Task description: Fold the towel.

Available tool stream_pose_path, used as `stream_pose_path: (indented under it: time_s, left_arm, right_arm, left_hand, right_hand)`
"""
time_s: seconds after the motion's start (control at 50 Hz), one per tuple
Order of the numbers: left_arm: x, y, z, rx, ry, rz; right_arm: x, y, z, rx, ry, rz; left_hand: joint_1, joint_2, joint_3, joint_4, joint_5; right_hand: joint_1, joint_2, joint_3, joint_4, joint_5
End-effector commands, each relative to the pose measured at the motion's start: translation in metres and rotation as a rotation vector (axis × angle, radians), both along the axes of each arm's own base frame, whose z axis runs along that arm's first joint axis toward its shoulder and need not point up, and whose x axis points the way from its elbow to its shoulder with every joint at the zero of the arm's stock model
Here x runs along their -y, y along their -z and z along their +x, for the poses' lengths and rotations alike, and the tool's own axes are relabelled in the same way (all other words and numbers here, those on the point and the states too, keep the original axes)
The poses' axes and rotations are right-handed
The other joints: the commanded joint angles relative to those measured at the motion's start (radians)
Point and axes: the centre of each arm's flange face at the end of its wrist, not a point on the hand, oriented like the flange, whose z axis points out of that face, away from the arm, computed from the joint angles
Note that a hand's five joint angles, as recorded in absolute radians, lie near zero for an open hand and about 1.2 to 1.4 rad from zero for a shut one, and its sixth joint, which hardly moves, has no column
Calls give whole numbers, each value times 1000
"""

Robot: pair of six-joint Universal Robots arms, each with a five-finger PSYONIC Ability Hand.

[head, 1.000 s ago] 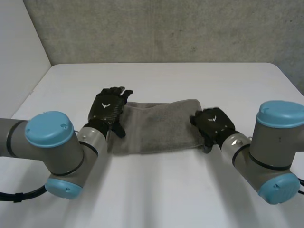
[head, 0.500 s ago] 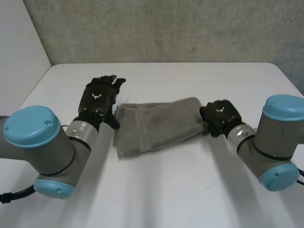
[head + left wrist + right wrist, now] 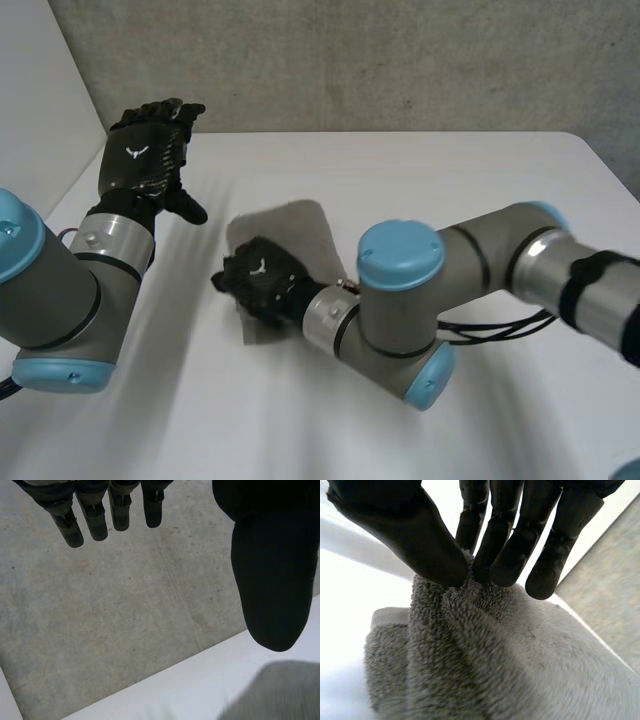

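Near the middle of the bench [image 3: 480, 180], a little to the left, the grey towel [image 3: 295, 230] lies bunched into a short, thick stack, with the right robot hand [image 3: 262, 288] on its near-left end. The right arm reaches across the bench to get there. In the right wrist view the thumb [image 3: 425, 545] and fingers [image 3: 502, 550] pinch a raised ridge of the pile between them, so this robot hand is grasping the towel. Below the ridge the layers rest on one another, with a lower layer sticking out at one side. The left robot hand [image 3: 148, 160] is lifted clear at the far left, well apart from the towel, its fingers straight and holding nothing.

The step in hand looks like laying the held end across to finish a fold. To do it well, the pinched end should come down so that its edge meets the edge below squarely, not skewed. The pinch should be let go only once the cloth rests flat. A ridge gripped this way tends to leave a hump, so smoothing it with flat fingers afterwards would help. The free robot hand could pin the far end to stop the stack sliding on the smooth bench.
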Motion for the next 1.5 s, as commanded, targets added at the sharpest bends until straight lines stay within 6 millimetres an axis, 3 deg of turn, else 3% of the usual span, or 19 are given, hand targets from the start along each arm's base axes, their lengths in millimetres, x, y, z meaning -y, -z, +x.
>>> stream_pose_path:
  time_s: [0.02,0.08,0.18,0.36,0.54,0.62,0.7,0.78,0.82,0.84,0.88,0.9,0.92,0.94,0.98,1.06,1.1,1.18,1.5]
  left_arm:
    - [4,2,1,-51,4,22]
    - [6,3,1,-58,5,25]
    - [8,8,-5,-54,19,35]
    - [7,44,-27,-12,66,123]
    - [-2,103,-36,74,89,270]
    - [-3,116,-37,98,91,308]
    - [-3,120,-39,118,95,330]
    - [-2,107,-41,112,95,316]
    - [-1,94,-41,101,96,291]
    - [0,73,-40,80,95,248]
    - [0,54,-39,61,95,210]
    - [-1,36,-38,40,96,169]
    - [-3,14,-38,19,98,120]
    - [-3,14,-38,18,98,119]
    - [-11,-28,-32,-19,97,40]
    - [-21,-64,-26,-43,95,2]
    - [-32,-85,-20,-43,94,10]
    - [-40,-97,-15,-36,90,52]
    - [-56,-111,-5,-53,62,119]
  right_arm:
    - [10,-14,-10,-2,113,-18]
    - [10,-29,-15,15,146,-41]
    - [9,-79,-31,128,243,-128]
    - [48,-86,-58,187,408,-48]
    - [75,-25,-56,76,453,108]
    - [84,10,-53,24,447,235]
    - [82,16,-50,11,417,313]
    - [84,6,-50,35,413,338]
    - [92,-50,-58,143,425,286]
    - [92,-50,-58,143,425,286]
    - [92,-96,-69,220,438,227]
    - [92,-97,-69,220,438,227]
    - [92,-113,-76,246,457,202]
    - [93,-130,-85,271,488,173]
    - [93,-145,-95,296,534,145]
    - [85,-185,-130,347,713,65]
    - [84,-191,-145,341,773,54]
    - [83,-194,-173,297,856,61]
    - [79,-206,-187,312,887,40]
  left_hand:
    - [10,15,15,16,-19]
    - [10,15,15,16,-19]
    - [13,18,18,19,-16]
    - [16,21,21,22,-13]
    - [25,30,30,30,-4]
    - [28,33,33,33,-1]
    - [28,33,33,33,-1]
    - [25,30,30,30,-4]
    - [25,30,30,30,-4]
    - [25,30,30,30,-4]
    - [19,24,24,24,-10]
    - [16,21,21,22,-13]
    - [13,18,18,19,-16]
    - [13,18,18,19,-16]
    - [13,18,18,19,-16]
    - [10,15,15,16,-19]
    - [10,15,15,16,-19]
    - [10,15,15,16,-19]
    - [19,24,24,24,-10]
  right_hand:
    - [-863,-897,-897,-896,-894]
    - [-951,-986,-986,-984,-982]
    - [-1126,-1161,-1161,-1159,-1157]
    - [-1126,-1161,-1161,-1159,-1157]
    - [-1126,-1161,-1161,-1159,-1157]
    - [-1126,-1161,-1161,-1159,-1157]
    - [-1126,-1161,-1161,-1159,-1157]
    - [-1126,-1161,-1161,-1159,-1157]
    - [-1126,-1161,-1161,-1159,-1157]
    - [-1126,-1161,-1161,-1159,-1157]
    - [-1126,-1161,-1161,-1159,-1157]
    - [-1126,-1161,-1161,-1159,-1157]
    - [-1126,-1161,-1161,-1159,-1157]
    - [-1126,-1161,-1161,-1159,-1157]
    - [-1126,-1161,-1161,-1159,-1157]
    - [-1126,-1161,-1161,-1159,-1157]
    - [-1126,-1161,-1161,-1159,-1157]
    - [-1126,-1161,-1161,-1159,-1157]
    - [-1126,-1161,-1161,-1159,-1157]
